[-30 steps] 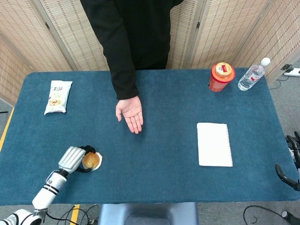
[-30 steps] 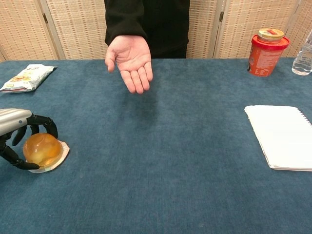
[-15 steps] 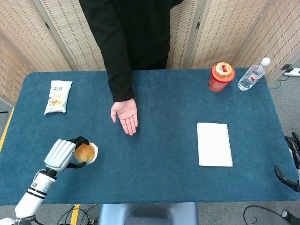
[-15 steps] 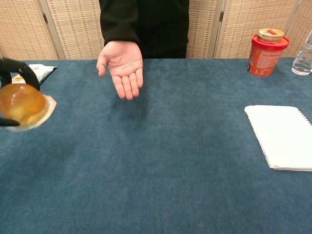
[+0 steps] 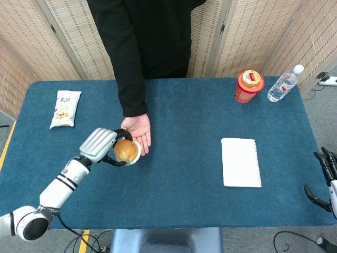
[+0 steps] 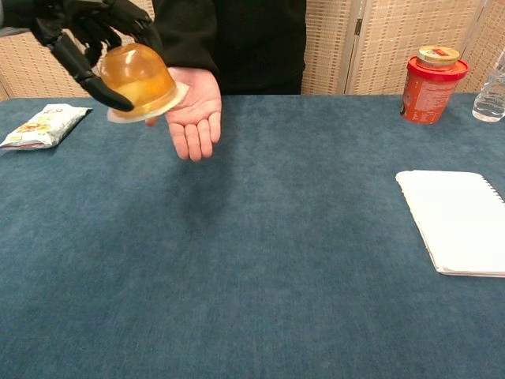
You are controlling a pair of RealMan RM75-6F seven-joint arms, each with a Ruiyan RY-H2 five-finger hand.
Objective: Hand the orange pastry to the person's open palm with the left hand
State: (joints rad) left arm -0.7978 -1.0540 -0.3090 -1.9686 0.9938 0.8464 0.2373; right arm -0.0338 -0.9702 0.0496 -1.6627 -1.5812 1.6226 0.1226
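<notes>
Here, largest first.
Tabletop (image 5: pixel 174 174): blue cloth, carrying a white notepad (image 5: pixel 240 162).
Person's palm (image 6: pixel 193 109): open, facing up.
Left robot hand (image 5: pixel 102 146): fingers curled round the orange pastry (image 6: pixel 138 73), holding it over the palm's edge.
Right robot hand (image 5: pixel 325 174): at the tabletop's edge; open and empty.

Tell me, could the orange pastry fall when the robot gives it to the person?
Possibly. The left robot hand holds the orange pastry tilted over the edge of the person's palm, not its middle, so letting go now might tip it onto the table. Coming down fast could also bump the person's fingers.
</notes>
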